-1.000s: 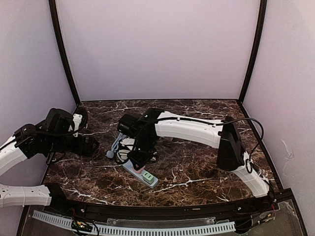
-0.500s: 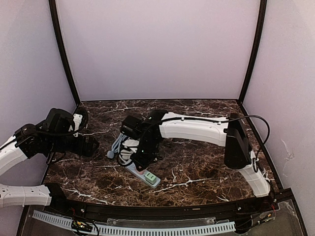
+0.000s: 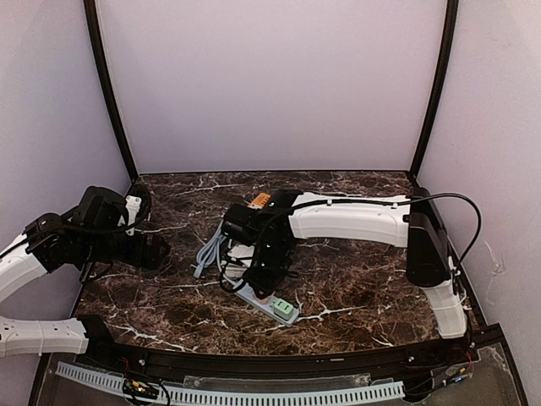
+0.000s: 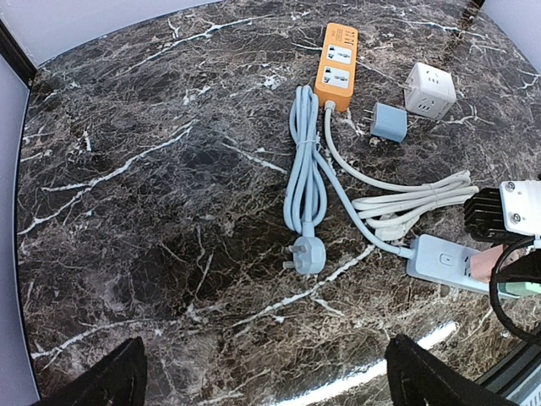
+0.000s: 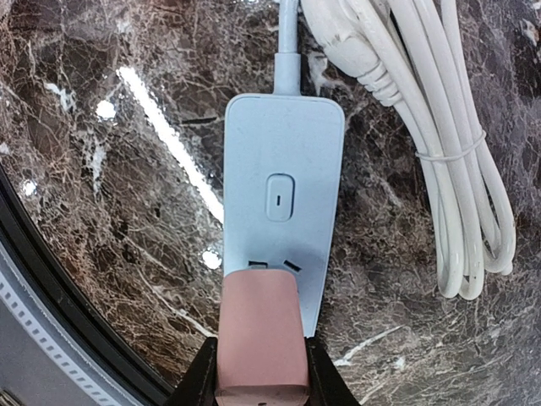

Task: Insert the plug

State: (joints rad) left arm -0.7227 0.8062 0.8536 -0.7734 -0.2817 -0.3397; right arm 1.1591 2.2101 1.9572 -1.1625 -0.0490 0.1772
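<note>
The right tool [image 5: 262, 372] is clamped on the pink plug [image 5: 259, 326], one dark finger [image 5: 201, 376] pressed against each side of it. The plug's front end lies over the middle of the pale blue power strip [image 5: 283, 161], just short of two slots in the strip's face. Whether its prongs touch the strip cannot be told. Farther along the strip sits an oval switch [image 5: 279, 197], and from its far end a cord runs off. Just beside the strip lies a coil of white cable [image 5: 456, 152], tied with a thin band. All of this rests on the dark, white-veined marble counter [image 5: 101, 169], near its front edge. The left tool [image 4: 264, 385] hangs well apart, at the left side of the counter, with its fingers [image 4: 101, 385] spread wide and nothing between them. Under its camera lie a bundled blue-grey cable [image 4: 303, 169] ending in a three-pin plug [image 4: 308, 254], an orange power strip [image 4: 336, 66], a white cube adapter [image 4: 429, 87] and a small blue adapter [image 4: 389, 123].
</note>
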